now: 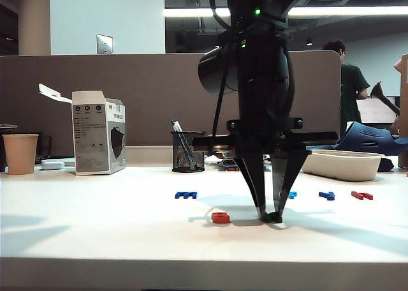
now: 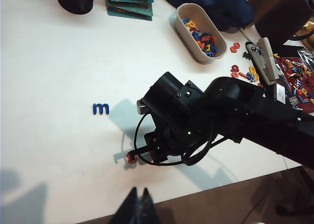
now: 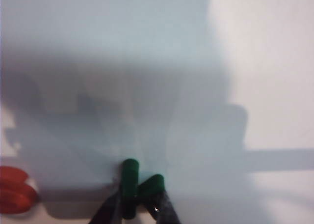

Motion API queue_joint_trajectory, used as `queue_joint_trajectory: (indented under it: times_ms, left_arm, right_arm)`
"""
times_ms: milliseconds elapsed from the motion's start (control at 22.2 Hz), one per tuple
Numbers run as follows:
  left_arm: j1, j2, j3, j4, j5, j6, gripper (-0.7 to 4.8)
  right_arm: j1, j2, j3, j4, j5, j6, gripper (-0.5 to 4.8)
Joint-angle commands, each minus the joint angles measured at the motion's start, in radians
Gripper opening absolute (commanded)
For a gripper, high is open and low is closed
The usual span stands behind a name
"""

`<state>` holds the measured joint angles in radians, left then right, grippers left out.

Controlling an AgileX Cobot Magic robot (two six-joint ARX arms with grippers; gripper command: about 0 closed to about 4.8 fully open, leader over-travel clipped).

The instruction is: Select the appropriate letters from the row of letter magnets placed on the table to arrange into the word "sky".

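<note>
Right gripper (image 1: 272,216) pinches the tiny, stiff, light dark green angular plastic letter magnet (image 3: 139,187) by its edges on the white worktop (image 1: 115,227), beside the orange-red rounded letter (image 1: 220,217); left gripper (image 2: 138,202) looks clenched, empty.

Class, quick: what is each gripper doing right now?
Left gripper: shut, holding nothing, raised above the table.
Right gripper: shut on the green letter, down at the table.

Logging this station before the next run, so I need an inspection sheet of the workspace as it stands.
Surface: white table, bare in front.
Job's things: orange-red letter lies in front; green letter sits at the table in the right pincer; small dark blue letter waits in the row.
Clutter: paper cup, box, mesh pen holder, tray.
Grippers: left pincer hovers, holding nothing.
Cables: black loop on right arm.
Surroundings: person behind the partition.
</note>
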<state>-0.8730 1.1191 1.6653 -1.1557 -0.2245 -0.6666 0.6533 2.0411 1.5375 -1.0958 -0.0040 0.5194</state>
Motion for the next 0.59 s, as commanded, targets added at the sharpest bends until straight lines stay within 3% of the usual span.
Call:
queue_joint_trajectory:
  times_ms: [45, 360, 450, 585]
  left_arm:
    - [0.002, -0.002, 0.002, 0.01, -0.003, 0.004, -0.05]
    - [0.002, -0.002, 0.002, 0.01, -0.003, 0.004, -0.05]
    - [0.002, -0.002, 0.002, 0.01, -0.003, 0.004, -0.05]
    - [0.002, -0.002, 0.002, 0.01, -0.003, 0.004, -0.05]
  right_arm:
    - [0.006, 0.011, -0.006, 0.042, -0.021, 0.005, 0.53]
    - [0.007, 0.011, -0.006, 0.014, -0.044, 0.004, 0.58]
    - [0.007, 0.011, -0.006, 0.014, -0.043, 0.004, 1.3]
    - [0.007, 0.011, -0.006, 0.013, -0.043, 0.004, 1.44]
